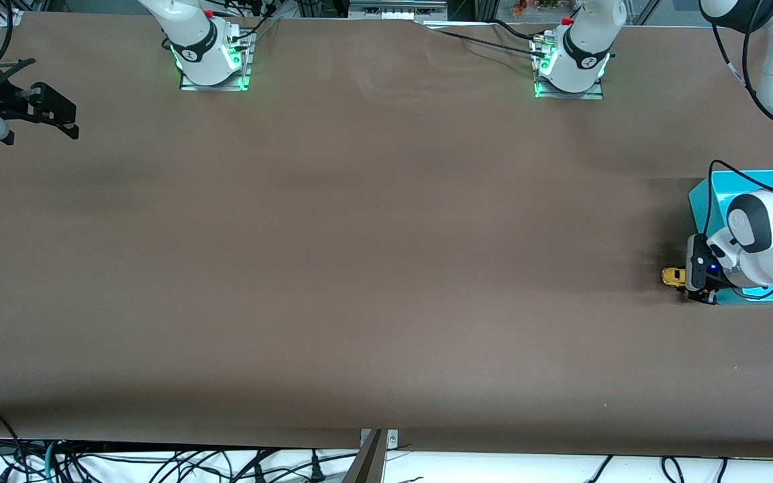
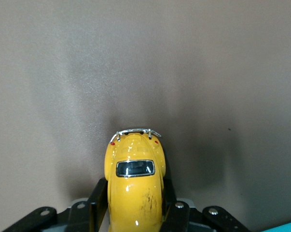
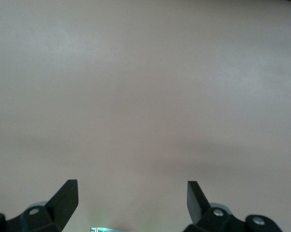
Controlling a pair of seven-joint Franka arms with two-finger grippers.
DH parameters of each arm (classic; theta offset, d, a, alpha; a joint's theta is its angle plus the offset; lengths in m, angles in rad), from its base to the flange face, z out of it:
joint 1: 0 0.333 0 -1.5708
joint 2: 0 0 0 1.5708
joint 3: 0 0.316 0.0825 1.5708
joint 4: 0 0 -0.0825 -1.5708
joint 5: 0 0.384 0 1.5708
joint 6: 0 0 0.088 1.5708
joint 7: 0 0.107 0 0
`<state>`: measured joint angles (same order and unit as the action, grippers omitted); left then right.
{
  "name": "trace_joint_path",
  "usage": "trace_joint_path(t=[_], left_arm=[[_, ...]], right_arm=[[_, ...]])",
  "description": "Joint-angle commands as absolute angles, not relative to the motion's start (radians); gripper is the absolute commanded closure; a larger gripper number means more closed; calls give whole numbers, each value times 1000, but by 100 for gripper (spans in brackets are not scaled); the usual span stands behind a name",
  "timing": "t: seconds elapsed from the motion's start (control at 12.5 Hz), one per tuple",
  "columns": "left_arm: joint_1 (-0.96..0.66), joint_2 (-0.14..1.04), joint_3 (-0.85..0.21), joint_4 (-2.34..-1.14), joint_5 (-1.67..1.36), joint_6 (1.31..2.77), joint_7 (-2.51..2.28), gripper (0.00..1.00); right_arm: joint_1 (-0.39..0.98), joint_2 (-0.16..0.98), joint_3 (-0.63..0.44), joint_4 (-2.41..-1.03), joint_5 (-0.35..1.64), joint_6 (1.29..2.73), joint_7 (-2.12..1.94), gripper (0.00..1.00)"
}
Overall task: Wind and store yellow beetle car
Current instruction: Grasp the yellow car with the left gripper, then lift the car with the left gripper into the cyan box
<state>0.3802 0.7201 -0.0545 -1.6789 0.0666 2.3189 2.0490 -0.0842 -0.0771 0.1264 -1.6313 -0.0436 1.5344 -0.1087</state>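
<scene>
**Inspector A:** Starting at the right arm's end of the brown paper-covered table (image 1: 359, 268). The right gripper (image 1: 58, 117), black and two-fingered, hangs over the bare surface near the table's edge. Its wrist view shows the fingers (image 3: 65, 198) spread wide with nothing between them. This arm waits, parked clear of the work, presumably to leave room.

**Inspector B:** And at the left arm's end?

**Inspector A:** The left gripper (image 1: 685, 285) is down at the table surface, just beside the open turquoise plastic bin (image 1: 702, 201). Its jaws are clamped on the small glossy yellow beetle car (image 2: 134, 188).

**Inspector B:** How does the car sit in the grip?

**Inspector A:** Upright, wheels to the table. The black fingers (image 2: 98, 200) press both flanks of the body; the end with the chrome bumper and dark window projects out past the fingertips. In the front view it pokes out toward the right arm's end.

**Inspector B:** Reason for that hold?

**Inspector A:** My judgement: a side grip at table level suits dragging the car to wind it. The bin stands adjacent for storing.
</scene>
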Motion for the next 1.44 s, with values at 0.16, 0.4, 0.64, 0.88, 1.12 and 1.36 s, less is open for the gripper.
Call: trace_joint_path(t=[0.16,0.4,0.64,0.88,1.12,1.36], left_arm=[[382,660,-106,-1660,43,2234,2066,78],[379,602,-130,-1657,41,2140,1979,78],[380,537,-129,-1646,44,2053,1896,77],[390,529,-121,-1582,55,1893,1884,77],[468,497,-110,-1578,87,1789,1931,77],[578,497,-110,-1591,132,1787,2055,76]], right_arm=[[-75,-80,121,-1609,-57,1508,-92,0],[-75,-80,121,-1609,-54,1508,-91,0],[-75,-80,121,-1609,-55,1508,-91,0],[-75,-80,121,-1609,-55,1508,-89,0],[-75,-80,121,-1609,-55,1508,-86,0],[-75,-80,121,-1609,-51,1508,-86,0]])
